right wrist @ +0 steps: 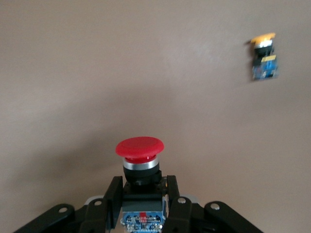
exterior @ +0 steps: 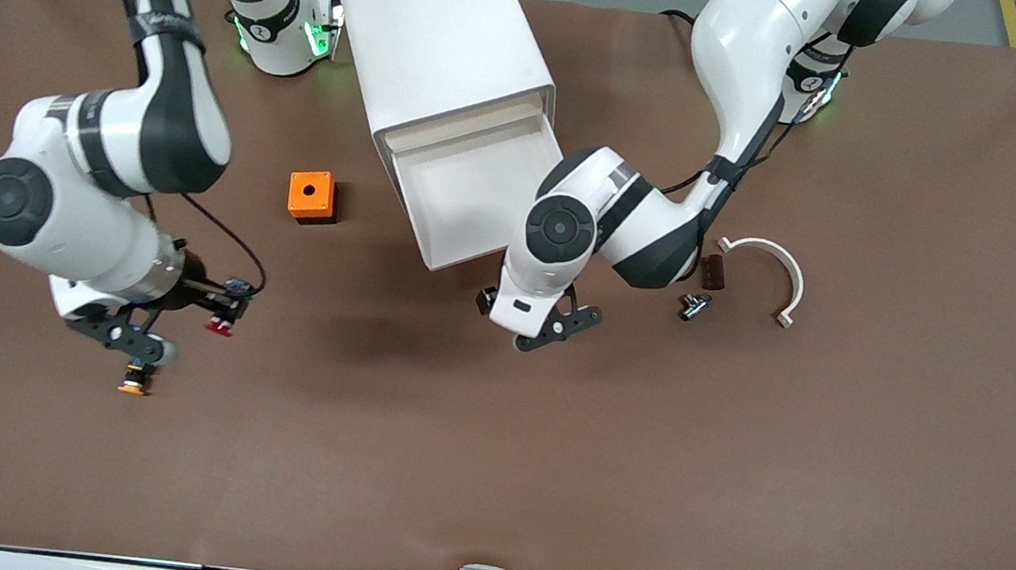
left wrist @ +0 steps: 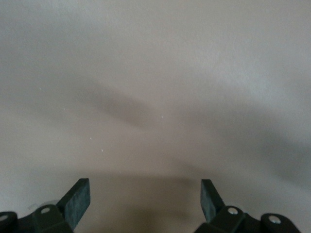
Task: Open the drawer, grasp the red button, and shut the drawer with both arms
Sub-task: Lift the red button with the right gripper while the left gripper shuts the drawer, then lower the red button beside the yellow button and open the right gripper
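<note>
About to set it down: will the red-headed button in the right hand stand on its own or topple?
The red-headed button looks top-heavy: a wide mushroom cap on a narrower body, so it may tip. The rounded cap could let it roll in an arc. The right hand, shut on its body, suggests it is rigid.

Light: even, bright, overhead; no harsh glare on the brown matte table (exterior: 544, 478).
Shadows: soft, diffuse patches under both arms and beside the big white plastic cabinet (exterior: 444, 42).
Glow: green lights at the arm bases.
Focus: left wrist view hazy; small yellow-headed push button (right wrist: 264, 57) blurred in right wrist view.
</note>
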Controlling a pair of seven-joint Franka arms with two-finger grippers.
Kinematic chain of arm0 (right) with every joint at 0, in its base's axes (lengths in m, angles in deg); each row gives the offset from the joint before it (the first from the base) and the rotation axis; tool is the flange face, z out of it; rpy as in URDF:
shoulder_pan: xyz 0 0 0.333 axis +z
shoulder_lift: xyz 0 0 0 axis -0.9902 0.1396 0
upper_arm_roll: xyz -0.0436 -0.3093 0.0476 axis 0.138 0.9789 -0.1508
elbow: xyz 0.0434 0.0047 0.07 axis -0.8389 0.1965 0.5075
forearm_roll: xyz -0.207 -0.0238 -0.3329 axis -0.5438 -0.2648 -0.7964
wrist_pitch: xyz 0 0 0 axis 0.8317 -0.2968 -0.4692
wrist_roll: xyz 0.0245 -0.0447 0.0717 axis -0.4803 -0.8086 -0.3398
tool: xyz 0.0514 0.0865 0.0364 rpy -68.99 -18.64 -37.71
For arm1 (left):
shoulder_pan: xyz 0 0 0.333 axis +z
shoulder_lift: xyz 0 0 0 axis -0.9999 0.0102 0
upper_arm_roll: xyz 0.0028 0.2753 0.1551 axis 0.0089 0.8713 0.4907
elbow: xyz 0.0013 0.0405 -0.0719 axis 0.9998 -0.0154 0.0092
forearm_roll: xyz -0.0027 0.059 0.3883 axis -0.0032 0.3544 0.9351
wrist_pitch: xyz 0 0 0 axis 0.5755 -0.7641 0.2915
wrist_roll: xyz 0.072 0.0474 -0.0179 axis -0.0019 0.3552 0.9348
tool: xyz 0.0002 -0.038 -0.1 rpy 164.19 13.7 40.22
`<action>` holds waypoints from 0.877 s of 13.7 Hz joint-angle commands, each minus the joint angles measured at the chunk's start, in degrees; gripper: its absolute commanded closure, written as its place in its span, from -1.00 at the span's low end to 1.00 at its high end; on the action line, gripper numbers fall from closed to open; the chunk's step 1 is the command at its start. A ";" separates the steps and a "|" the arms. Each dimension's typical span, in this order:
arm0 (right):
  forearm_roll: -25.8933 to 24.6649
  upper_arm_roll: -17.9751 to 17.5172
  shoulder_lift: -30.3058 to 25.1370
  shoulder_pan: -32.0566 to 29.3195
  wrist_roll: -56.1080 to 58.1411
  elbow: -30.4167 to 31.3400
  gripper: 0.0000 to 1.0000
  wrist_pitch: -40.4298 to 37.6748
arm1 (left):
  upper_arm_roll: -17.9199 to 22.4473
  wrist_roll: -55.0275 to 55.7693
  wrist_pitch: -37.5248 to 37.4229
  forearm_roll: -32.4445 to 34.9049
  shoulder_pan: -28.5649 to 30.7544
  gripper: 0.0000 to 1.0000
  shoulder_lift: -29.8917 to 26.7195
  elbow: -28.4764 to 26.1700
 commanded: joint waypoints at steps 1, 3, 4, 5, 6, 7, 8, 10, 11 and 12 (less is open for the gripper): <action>1.58 -1.36 3.16 -4.68 7.17 2.46 1.00 5.34 | 0.58 2.67 0.89 1.73 -2.21 -0.99 -1.35 -1.96; 4.65 -1.36 6.76 -7.14 11.91 2.56 1.00 6.93 | 0.41 3.99 0.89 1.73 -3.52 -0.99 -1.44 -2.05; 5.62 -1.36 8.35 -8.03 14.80 2.47 1.00 8.24 | 0.41 4.43 0.63 1.64 -4.31 -0.99 -1.44 -2.05; 5.80 -1.36 10.19 -8.99 16.75 2.12 1.00 9.39 | 0.23 4.79 0.37 1.64 -4.67 -0.99 -1.53 -2.05; 5.89 -1.36 11.95 -9.70 17.72 1.86 1.00 10.53 | -0.81 5.22 0.19 1.64 -4.67 -0.99 -1.62 -2.05; 5.89 -1.36 13.45 -9.97 18.34 1.42 1.00 11.85 | -1.69 5.75 0.10 1.64 -4.67 -0.99 -1.62 -2.14; 5.89 -1.36 14.59 -9.88 18.70 1.24 1.00 13.42 | -2.31 6.02 0.02 1.64 -4.76 -0.99 -1.62 -2.66; 5.81 -1.36 16.18 -10.06 20.01 1.15 1.00 14.84 | -4.07 6.54 0.02 1.38 -4.67 -0.99 -1.71 -3.37; 5.81 -1.36 16.71 -10.32 20.80 0.63 1.00 14.85 | -4.34 6.98 0.02 1.20 -4.67 -0.99 -1.71 -3.46; 5.81 -1.36 17.41 -10.49 20.98 0.01 1.00 14.76 | -4.86 7.25 0.02 1.03 -4.67 -0.99 -1.71 -3.72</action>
